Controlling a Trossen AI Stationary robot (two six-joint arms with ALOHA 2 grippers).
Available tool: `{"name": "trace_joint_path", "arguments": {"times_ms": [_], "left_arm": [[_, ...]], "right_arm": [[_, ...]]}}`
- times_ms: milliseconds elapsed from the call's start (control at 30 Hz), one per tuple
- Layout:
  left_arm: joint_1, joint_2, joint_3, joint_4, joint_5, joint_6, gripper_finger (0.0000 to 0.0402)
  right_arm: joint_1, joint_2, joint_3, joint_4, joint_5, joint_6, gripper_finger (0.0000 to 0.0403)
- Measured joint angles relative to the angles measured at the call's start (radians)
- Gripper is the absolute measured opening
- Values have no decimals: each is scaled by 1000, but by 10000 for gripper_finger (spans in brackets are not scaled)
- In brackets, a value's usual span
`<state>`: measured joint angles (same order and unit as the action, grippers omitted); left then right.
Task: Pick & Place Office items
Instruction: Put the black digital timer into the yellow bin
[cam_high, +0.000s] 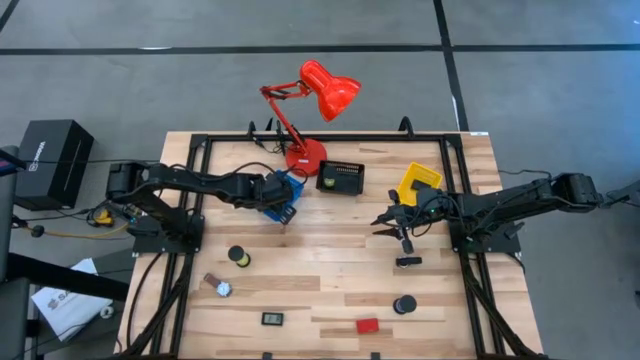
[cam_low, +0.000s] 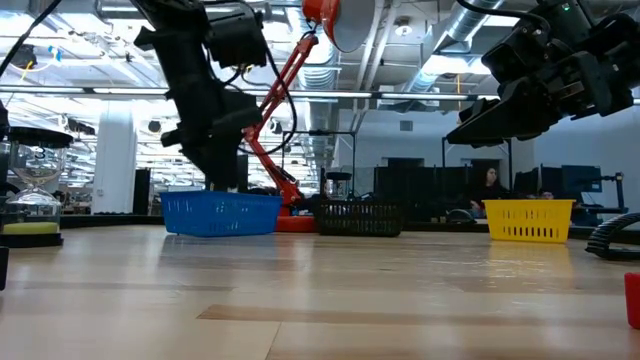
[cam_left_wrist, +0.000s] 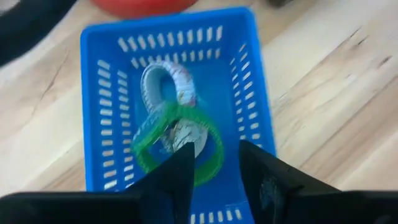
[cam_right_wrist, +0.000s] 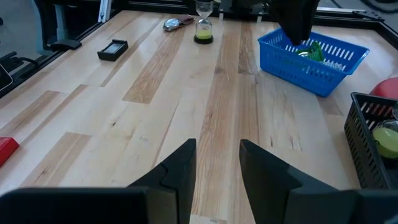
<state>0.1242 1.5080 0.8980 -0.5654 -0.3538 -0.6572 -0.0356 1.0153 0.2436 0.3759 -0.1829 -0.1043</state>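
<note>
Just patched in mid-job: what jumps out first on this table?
The tall red desk lamp at the table's far edge dominates. Just in front of it, the left gripper hangs over the blue bin, fingers open above a green wristwatch and a whitish one inside. The right gripper hovers open over bare wood near the yellow bin.

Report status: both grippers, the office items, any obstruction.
Left gripper open over blue bin, green wristwatch inside. Right gripper open, empty, near yellow bin. Red block waits; nothing blocking.
</note>
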Motion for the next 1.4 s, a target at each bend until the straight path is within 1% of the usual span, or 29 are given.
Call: {"name": "trace_joint_path", "arguments": {"times_ms": [200, 333, 433, 500, 633, 733, 800, 900, 967, 1133, 1233, 1333, 1400], "left_arm": [[0, -103, 2, 59, -4, 99, 113], [-6, -191, 3, 153, -5, 174, 108], [-17, -233, 3, 232, -3, 240, 104], [-28, -250, 3, 277, -4, 285, 102], [-53, -260, 3, 342, -4, 353, 100], [-63, -262, 3, 370, -4, 385, 99], [-67, -262, 3, 373, -4, 390, 99], [-66, -262, 3, 374, -4, 391, 99], [-66, -262, 3, 373, -4, 391, 99], [-67, -264, 3, 381, 14, 391, 99], [-67, -289, 2, 381, 26, 391, 99], [-67, -340, 2, 377, 81, 392, 99], [-76, -376, 2, 375, 108, 391, 100]], "right_arm": [[0, 0, 0, 2, 0, 0, 114], [0, 0, 0, 2, 0, 10, 114], [0, 0, 0, 2, 0, 27, 114], [0, 0, 0, 2, 0, 32, 114], [-2, 6, -1, 26, 0, 105, 114], [-7, 8, -1, 37, 1, 113, 114], [-9, 18, -1, 50, 27, 124, 114], [-8, 34, -1, 86, 107, 155, 114], [-9, 46, 0, 78, 129, 157, 114], [-9, 94, 0, 84, 129, 157, 114], [-17, 128, 0, 91, 130, 158, 114], [-25, 162, 0, 110, 130, 149, 114], [-31, 185, 0, 141, 131, 97, 114]]}}
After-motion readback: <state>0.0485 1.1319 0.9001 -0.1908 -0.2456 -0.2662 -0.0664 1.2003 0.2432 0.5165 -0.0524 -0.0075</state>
